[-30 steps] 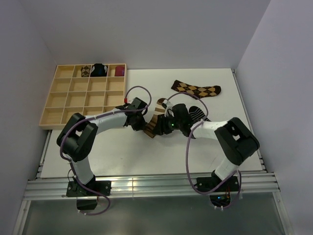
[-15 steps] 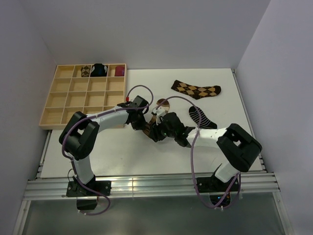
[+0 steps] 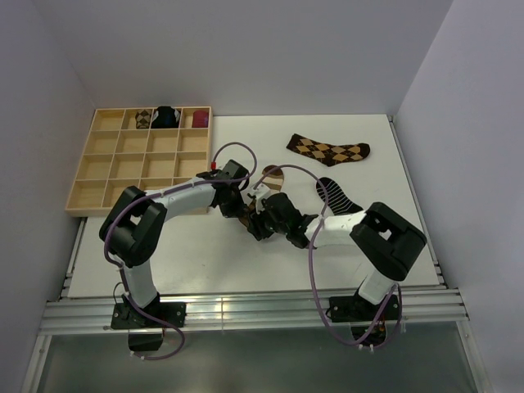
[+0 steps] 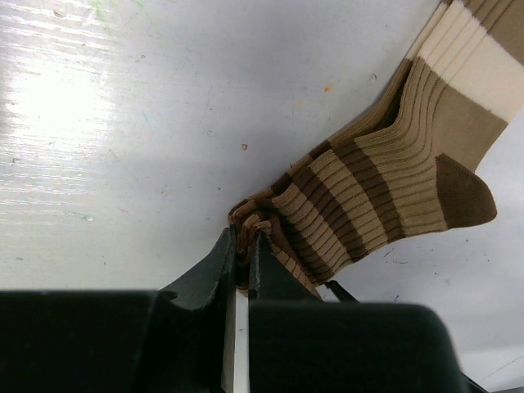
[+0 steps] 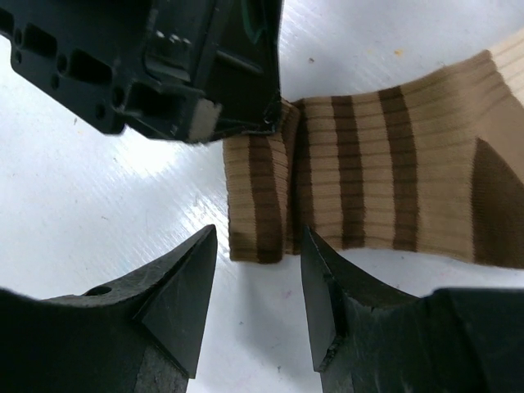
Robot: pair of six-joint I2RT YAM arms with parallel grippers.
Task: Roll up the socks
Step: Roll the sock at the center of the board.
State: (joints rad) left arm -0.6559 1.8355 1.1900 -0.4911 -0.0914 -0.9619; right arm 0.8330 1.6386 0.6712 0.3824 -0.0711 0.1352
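At table centre, left gripper (image 4: pixel 243 247) clamps the bunched end of the long brown-and-cream striped fabric sock (image 4: pixel 372 188), right gripper (image 5: pixel 258 237) parted over it; roll seemingly just begun, next likely needs right to pinch the fold.

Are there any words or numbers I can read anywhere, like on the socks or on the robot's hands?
Nothing here can be read as a word or number.
Green mark on the left gripper: too blurred to read.
Striped sock, argyle sock, black sock: patterns only, no writing.
Wooden tray: no label visible.
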